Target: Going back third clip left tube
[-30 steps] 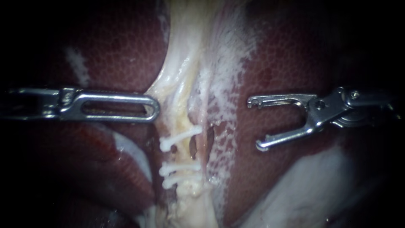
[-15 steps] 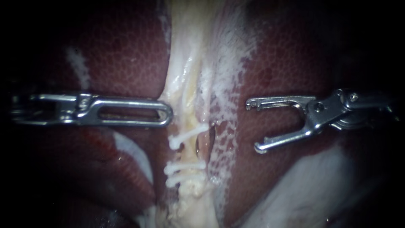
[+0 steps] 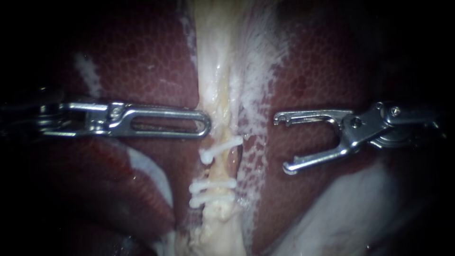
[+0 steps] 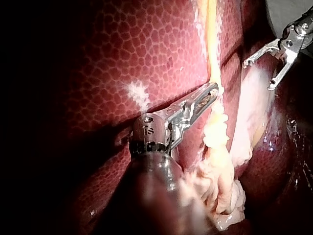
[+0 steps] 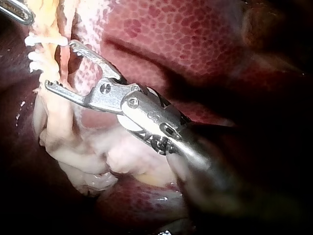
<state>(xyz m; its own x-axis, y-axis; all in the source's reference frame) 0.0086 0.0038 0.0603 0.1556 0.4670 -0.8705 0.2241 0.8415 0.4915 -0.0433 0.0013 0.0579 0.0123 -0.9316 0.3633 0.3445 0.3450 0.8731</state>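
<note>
In the endoscope view the left tube (image 3: 215,168) runs crosswise to both shafts. It carries three white clips (image 3: 213,185), which lie ahead of the right instrument (image 3: 282,143) and off toward its lower jaw. Its jaws are spread wide and empty, with bare liver (image 3: 265,156) between them and the tube, so the way back looks to be straight along its own shaft. The left instrument (image 3: 206,125) is nearer. Its jaws are pressed together and seem to pinch the pale strand (image 3: 213,95) at their tip, just beside the nearest clip (how deep the bite goes is hard to make out).

In the left wrist view the left instrument (image 4: 211,93) meets the pale strand (image 4: 213,58) at its tip, with the right instrument (image 4: 257,75) well beyond, jaws apart. No clips show here.

In the right wrist view the right instrument (image 5: 60,64) gapes just short of the clips (image 5: 33,54). The left instrument (image 5: 22,13) is cut off at the edge.
</note>
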